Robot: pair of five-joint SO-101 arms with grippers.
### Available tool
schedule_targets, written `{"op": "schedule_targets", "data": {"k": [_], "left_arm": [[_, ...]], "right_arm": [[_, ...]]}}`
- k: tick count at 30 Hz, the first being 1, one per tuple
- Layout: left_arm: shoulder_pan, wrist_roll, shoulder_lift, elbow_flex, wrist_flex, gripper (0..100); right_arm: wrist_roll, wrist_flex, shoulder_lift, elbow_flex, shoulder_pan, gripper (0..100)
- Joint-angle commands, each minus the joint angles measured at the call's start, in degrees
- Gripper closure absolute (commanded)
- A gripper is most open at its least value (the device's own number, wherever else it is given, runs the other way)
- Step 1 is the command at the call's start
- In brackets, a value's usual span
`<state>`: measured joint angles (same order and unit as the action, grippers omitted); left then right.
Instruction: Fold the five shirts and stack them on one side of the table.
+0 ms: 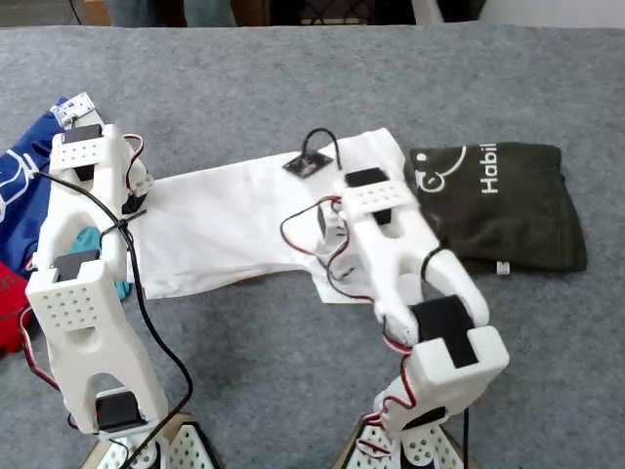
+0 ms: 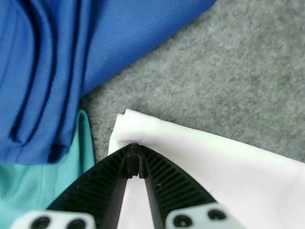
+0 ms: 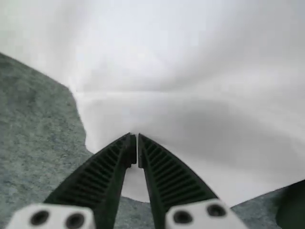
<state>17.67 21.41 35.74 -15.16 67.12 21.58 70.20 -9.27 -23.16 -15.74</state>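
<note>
From above, five shirts lie on the grey tabletop (image 1: 293, 88). One white shirt (image 1: 225, 220) is spread flat in the middle, and one dark shirt (image 1: 508, 210) lies folded just beside its right end. One blue shirt (image 1: 18, 186), one red shirt (image 1: 8, 303) and one teal shirt (image 1: 90, 239) are bunched at the left edge. Two arms stand over the white shirt, one at each end.

In the left wrist view, the left claw (image 2: 134, 164) has its tips pressed together on a corner of the white shirt (image 2: 214, 162), with white cloth showing between the fingers. This view shows the blue shirt (image 2: 71, 57) lying in folds and overlapping the teal shirt (image 2: 38, 186), which the view from above leaves mostly hidden under the arm.

In the right wrist view, the right claw (image 3: 133, 145) is closed to a thin slit, pinching the white shirt (image 3: 190, 71) near its edge. Cloth shows between the fingers, and the grey tabletop (image 3: 33, 109) lies alongside.
</note>
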Motion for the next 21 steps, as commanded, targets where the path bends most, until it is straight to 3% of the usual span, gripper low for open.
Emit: {"op": "schedule_targets", "data": {"k": [1, 6, 10, 15, 21], "left_arm": [[1.4, 0.5, 0.0, -1.8, -2.2, 97], [1.5, 0.5, 0.0, -1.8, -2.2, 97], [1.6, 0.4, 0.0, -2.2, -2.1, 97], [3.6, -1.9, -2.4, -8.4, 3.1, 97], [3.3, -4.0, -3.3, -22.5, 18.0, 97]], "right_arm": [[-0.3, 1.2, 2.6, -2.2, -2.4, 98.4], [-0.4, -6.3, 6.3, -11.7, -4.0, 98.4], [0.0, -8.7, 6.6, -11.6, -0.5, 98.4], [1.9, 6.1, 13.1, 8.9, 8.7, 98.3], [3.3, 3.3, 7.5, 30.5, 11.9, 98.3]]}}
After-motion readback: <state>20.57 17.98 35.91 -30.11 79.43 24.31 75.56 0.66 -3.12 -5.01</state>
